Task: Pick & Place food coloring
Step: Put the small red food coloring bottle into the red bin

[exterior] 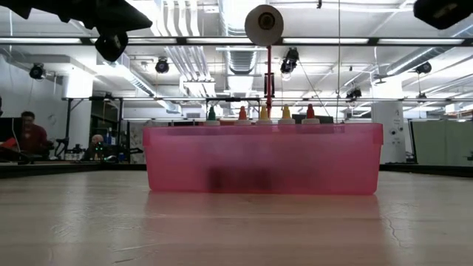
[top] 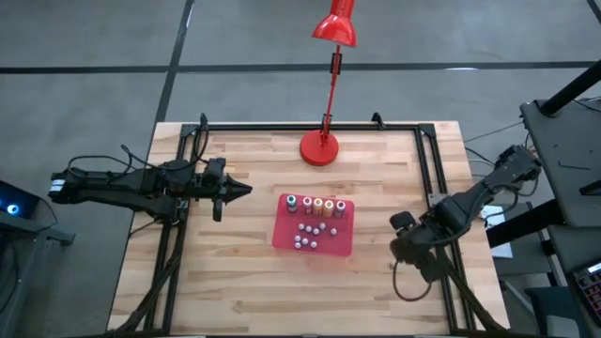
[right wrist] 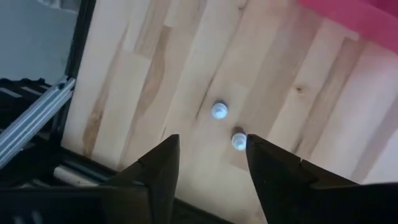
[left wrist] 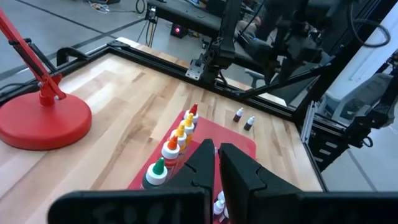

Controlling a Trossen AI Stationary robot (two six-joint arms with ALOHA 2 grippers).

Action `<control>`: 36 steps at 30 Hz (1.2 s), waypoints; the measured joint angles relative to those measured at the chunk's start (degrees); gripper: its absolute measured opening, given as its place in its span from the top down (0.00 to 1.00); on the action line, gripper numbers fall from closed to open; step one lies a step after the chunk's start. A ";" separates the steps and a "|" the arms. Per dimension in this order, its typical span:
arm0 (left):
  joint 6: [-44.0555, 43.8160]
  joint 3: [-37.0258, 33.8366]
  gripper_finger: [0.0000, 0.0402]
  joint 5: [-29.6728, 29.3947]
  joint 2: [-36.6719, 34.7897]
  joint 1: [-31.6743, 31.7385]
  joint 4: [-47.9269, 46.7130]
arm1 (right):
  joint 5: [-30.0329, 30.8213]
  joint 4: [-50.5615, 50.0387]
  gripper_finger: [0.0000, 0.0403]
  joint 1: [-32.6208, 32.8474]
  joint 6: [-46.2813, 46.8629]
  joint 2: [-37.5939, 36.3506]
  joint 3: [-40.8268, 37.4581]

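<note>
From above I saw the red tray [top: 314,243] in the middle of the table [top: 235,291], with wide bare wood in front of it and to both sides. The food coloring bottles [top: 316,206] stood in a row along its far wall, so that edge was crowded. Behind the tray, the lamp base [top: 319,148] and its pole blocked the far middle. The left gripper [top: 242,191], shut, hung near the tray's left side. Near the right gripper [right wrist: 210,155], open, two small dark bottles with white caps stood on the wood.
</note>
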 joint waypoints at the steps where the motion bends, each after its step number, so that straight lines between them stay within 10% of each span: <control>1: -0.42 0.01 1.00 0.00 -0.01 0.00 0.00 | 0.36 0.91 0.55 0.57 0.63 -0.24 -0.89; 36: -0.95 -0.01 1.00 -0.31 0.17 0.01 -0.02 | 5.06 20.71 0.47 4.22 -0.06 -2.44 -27.41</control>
